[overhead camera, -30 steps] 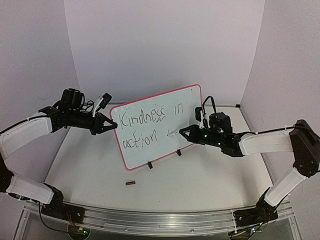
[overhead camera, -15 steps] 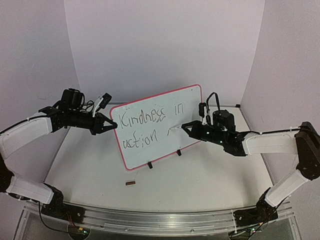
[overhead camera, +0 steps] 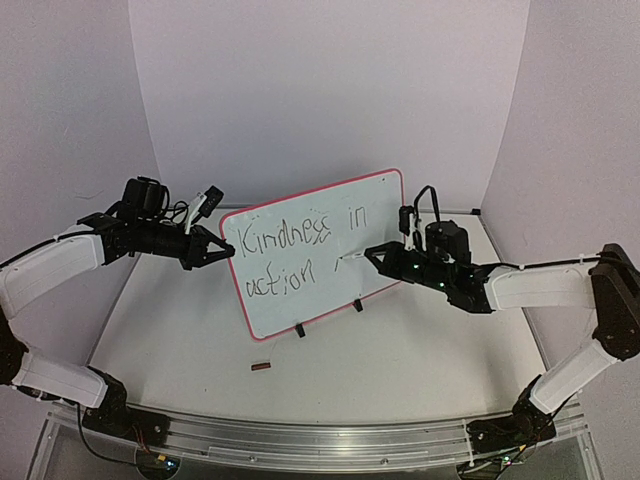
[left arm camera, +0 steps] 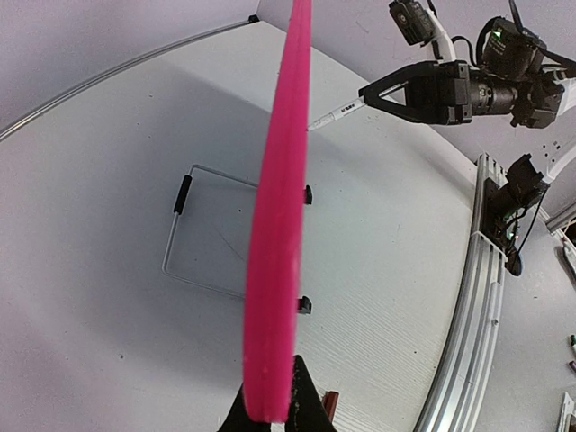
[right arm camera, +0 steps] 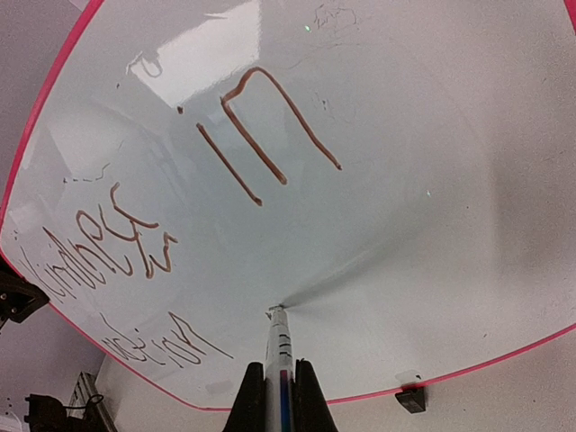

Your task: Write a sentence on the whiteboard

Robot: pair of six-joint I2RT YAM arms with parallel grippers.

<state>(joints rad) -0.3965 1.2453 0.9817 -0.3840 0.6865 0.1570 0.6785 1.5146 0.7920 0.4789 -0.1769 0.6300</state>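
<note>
The whiteboard [overhead camera: 330, 285] stands tilted on the table, red-rimmed, and the sentence [overhead camera: 290, 252] on it reads "Kindness in action". My left gripper [overhead camera: 228, 252] is shut on the board's left rim. In the left wrist view that rim [left arm camera: 279, 225] rises edge-on from my left gripper [left arm camera: 270, 418]. My right gripper [overhead camera: 372, 255] is shut on a white marker [overhead camera: 350, 260]. In the right wrist view the marker [right arm camera: 277, 346] sticks out of the right gripper [right arm camera: 274, 400], its tip on the whiteboard [right arm camera: 423, 180] to the right of "action" and below "in" [right arm camera: 261, 135].
Two black clip feet [overhead camera: 300, 330] [overhead camera: 358, 306] hold the board's lower edge. A small red-brown piece [overhead camera: 261, 366] lies on the table in front of it. A wire stand [left arm camera: 202, 229] sits behind the board. An aluminium rail [overhead camera: 300, 435] runs along the near edge.
The right arm has lifted and shifted slightly right, carrying the marker tip a little up the board; over the last half second it is nearly still. The left arm has not moved.
</note>
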